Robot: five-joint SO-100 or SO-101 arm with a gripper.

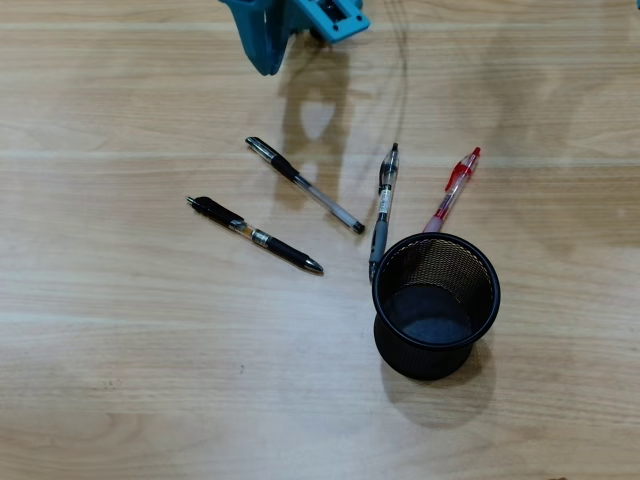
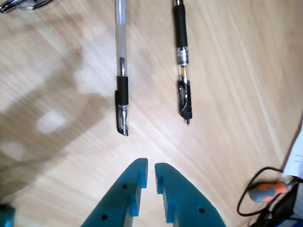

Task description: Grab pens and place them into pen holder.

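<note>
The teal plastic two-finger pincer (image 2: 151,177) hangs clear of the pale wood-grain bench (image 1: 120,400) with its jaws nearly together, only a thin slit between them, and nothing held. In the overhead view it sits at the far edge of the bench, above all the pens.

Nearest it in the wrist view lies a clear-barrelled pen with a black grip and cap (image 2: 121,71), and beside that a black click pen with a silver band (image 2: 182,56); the two are apart, roughly parallel, ends towards the pincer.

Further out, the overhead view shows a grey and black pen (image 1: 382,205) whose lower end lies just beside the round black wire-mesh pen holder (image 1: 436,302), and a red pen with a clear barrel (image 1: 450,192) running up to the holder's rim. The holder stands upright and empty towards the near right part of the bench.

Judgement: the pens are light, stiff and smooth, liable to roll or pivot. A hold across the rubber grip near mid-length should balance best. The jaws need widening first. No pen is yet in the holder.
</note>
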